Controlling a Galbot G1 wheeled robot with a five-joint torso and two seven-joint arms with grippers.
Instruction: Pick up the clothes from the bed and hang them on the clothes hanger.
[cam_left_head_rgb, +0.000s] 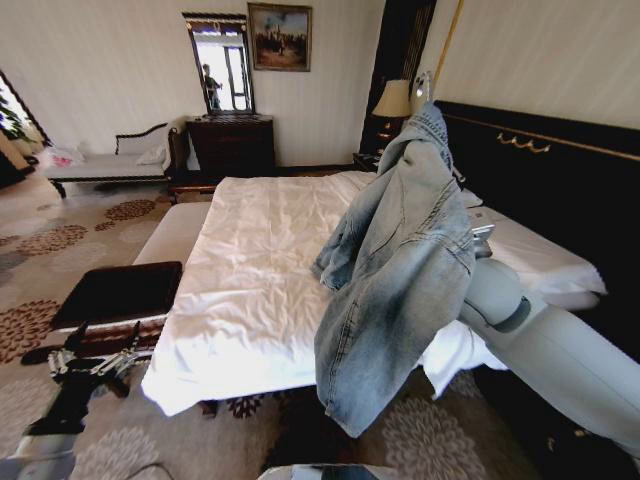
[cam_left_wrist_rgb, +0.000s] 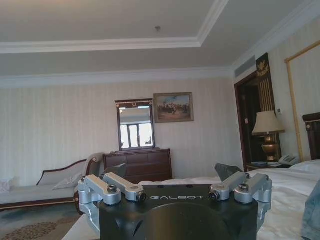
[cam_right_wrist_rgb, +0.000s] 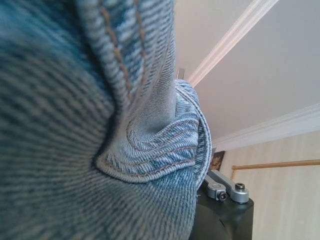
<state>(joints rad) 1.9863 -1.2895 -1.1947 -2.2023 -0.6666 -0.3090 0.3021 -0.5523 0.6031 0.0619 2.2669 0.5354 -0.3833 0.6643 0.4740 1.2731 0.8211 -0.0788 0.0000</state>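
Right gripper (cam_left_head_rgb: 428, 108) – seemingly pinching washed-denim jacket (cam_left_head_rgb: 395, 270) aloft | rumpled white bed (cam_left_head_rgb: 260, 270) | left gripper (cam_left_wrist_rgb: 175, 187) spread, low – idle.

Black "GALBOT"-marked gripper (cam_left_wrist_rgb: 175, 187), silver linkages

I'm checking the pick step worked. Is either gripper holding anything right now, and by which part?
The right gripper holds the denim jacket up by its collar area, clear of the bed. The left gripper is open and empty, low beside the bed.
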